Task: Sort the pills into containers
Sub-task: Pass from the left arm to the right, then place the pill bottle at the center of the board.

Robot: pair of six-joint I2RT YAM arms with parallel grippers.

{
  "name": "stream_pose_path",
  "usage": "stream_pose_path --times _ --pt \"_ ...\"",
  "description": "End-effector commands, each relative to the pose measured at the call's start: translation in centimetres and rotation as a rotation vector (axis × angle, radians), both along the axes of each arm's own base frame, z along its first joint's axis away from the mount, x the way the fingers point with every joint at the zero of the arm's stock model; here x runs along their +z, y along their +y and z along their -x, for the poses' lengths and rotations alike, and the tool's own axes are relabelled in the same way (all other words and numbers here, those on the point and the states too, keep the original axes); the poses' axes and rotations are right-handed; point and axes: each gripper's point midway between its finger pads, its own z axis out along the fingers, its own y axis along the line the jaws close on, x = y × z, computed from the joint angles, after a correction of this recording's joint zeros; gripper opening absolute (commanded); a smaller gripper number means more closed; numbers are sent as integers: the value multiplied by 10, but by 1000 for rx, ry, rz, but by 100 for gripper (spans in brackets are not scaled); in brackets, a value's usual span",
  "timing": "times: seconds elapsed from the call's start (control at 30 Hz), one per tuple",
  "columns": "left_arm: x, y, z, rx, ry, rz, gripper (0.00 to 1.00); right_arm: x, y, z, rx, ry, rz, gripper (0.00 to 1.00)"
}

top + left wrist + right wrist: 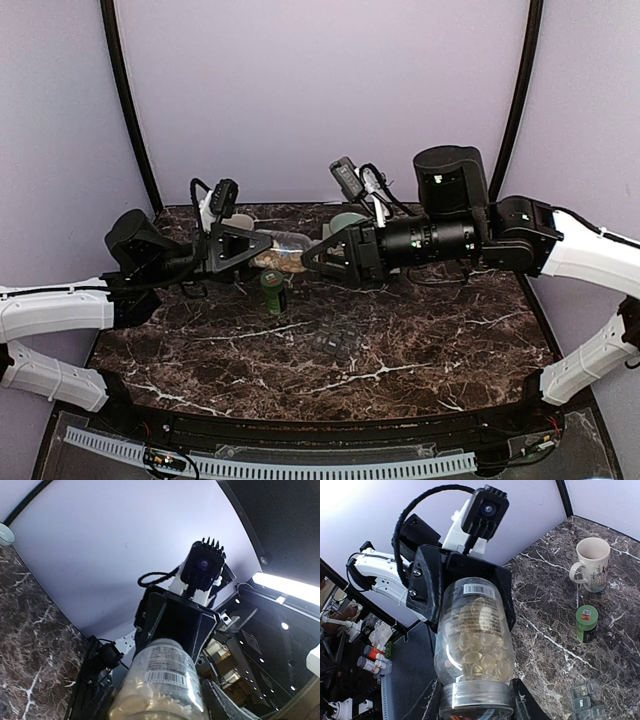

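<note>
A clear pill bottle [284,257] hangs level above the table between both arms. Pale amber pills [476,645] fill it, and it has a silver cap [476,697]. My left gripper [258,250] is opening at the bottle's base end; in the left wrist view the bottle [162,680] sits between my fingers [227,705]. My right gripper [476,706] is shut on the cap end, a finger on either side of the cap. The containers [338,341], a small strip of square compartments, lie on the marble in front of the bottle, also at the lower right [585,703] of the right wrist view.
A small green bottle [273,290] stands upright on the table [450,340] just under the held bottle. A cream mug [592,565] stands at the back left, and a pale green bowl [348,219] behind the right gripper. Black frame posts rise at both back corners.
</note>
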Motion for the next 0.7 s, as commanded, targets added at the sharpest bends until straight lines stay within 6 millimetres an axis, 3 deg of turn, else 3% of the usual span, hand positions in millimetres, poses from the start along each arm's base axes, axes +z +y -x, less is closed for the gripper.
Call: stream_pose_path --times 0.0,0.13,0.23,0.33,0.5,0.67 --pt "-17 28 -32 261 -9 -87 70 6 -7 -20 -133 2 37 8" --pt "-38 54 -53 449 25 -191 81 -8 -12 -34 -215 15 113 7" --pt "-48 65 -62 513 34 -244 81 -17 -15 -43 -276 31 150 6" --pt "-62 78 -69 598 33 -339 81 -33 -27 -65 -386 39 252 5" --pt "-85 104 -68 699 51 -493 81 -62 -81 -115 -630 72 513 4" --pt "-102 121 -65 742 47 -622 80 -108 -135 -148 -751 146 814 1"
